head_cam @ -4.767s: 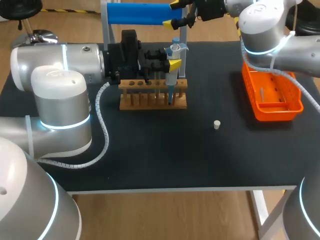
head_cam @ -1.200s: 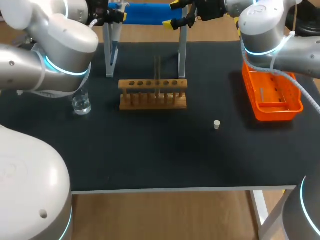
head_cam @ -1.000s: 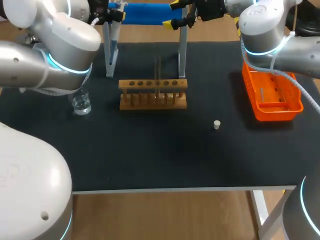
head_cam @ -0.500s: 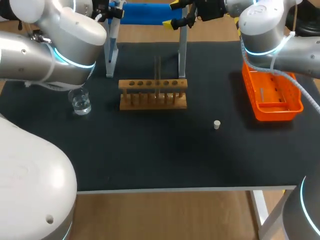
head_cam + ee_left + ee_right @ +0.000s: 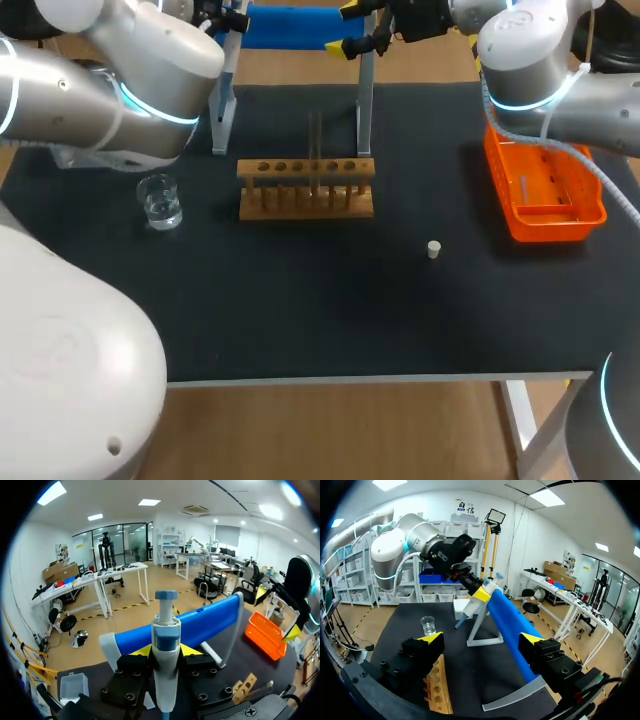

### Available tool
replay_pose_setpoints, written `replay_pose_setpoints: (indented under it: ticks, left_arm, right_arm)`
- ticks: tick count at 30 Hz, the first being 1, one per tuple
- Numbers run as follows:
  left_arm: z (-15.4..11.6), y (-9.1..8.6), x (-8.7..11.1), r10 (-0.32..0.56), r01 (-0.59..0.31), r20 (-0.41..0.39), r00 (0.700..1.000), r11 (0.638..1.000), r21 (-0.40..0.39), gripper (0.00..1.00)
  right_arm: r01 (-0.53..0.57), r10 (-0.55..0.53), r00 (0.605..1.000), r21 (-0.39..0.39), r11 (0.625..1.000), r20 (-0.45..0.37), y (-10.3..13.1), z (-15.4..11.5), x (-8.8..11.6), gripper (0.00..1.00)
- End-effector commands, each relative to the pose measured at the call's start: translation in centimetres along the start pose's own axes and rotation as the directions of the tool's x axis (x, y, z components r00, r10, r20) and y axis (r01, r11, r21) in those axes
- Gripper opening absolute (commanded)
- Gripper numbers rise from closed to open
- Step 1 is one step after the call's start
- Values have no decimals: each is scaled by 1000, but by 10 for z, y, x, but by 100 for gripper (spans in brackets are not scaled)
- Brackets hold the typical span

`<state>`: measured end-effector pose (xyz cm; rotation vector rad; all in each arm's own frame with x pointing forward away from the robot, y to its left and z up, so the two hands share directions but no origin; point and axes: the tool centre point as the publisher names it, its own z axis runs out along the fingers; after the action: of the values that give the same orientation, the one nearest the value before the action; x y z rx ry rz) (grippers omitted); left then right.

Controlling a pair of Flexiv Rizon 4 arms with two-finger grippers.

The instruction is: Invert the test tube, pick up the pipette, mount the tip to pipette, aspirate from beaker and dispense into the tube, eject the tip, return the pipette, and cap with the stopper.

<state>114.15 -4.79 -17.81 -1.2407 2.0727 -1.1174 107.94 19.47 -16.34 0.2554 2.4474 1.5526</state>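
White pipette [image 5: 165, 630] gripped in left claw [image 5: 166, 651]

The table [image 5: 300, 320] has a black top that looks dull, not shiny. The rack [image 5: 306, 190] is plain pale wood with no shine. The test tube [image 5: 315, 135] in the rack and the beaker [image 5: 160, 203] are clear glass. The basket [image 5: 550, 228] is bright orange plastic. The pipette [image 5: 165, 665] is smooth white and blue plastic. The blue bar [image 5: 290, 25] looks smooth and dull. The left arm [image 5: 130, 80] and the right arm [image 5: 530, 50] have smooth, shiny grey shells. The stopper [image 5: 433, 249] is pale and dull
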Motion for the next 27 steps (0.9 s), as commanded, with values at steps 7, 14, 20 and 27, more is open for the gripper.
replay_pose_setpoints:
  ticks: [7,14,20,27]
  left_arm:
    - [6,-2,0,-6,6,13,1000,997,-73,0]
    - [10,5,0,-17,18,16,1000,995,-94,0]
    - [12,9,0,-25,27,19,1000,994,-103,0]
    - [10,10,0,-30,33,27,999,994,-101,0]
  right_arm:
    - [0,0,1000,3,1000,-2,0,-1,0,100]
    - [0,0,1000,3,1000,-2,0,-1,0,100]
    - [0,0,1000,3,1000,-2,0,-1,0,100]
    - [0,0,1000,3,1000,-2,0,-1,0,100]
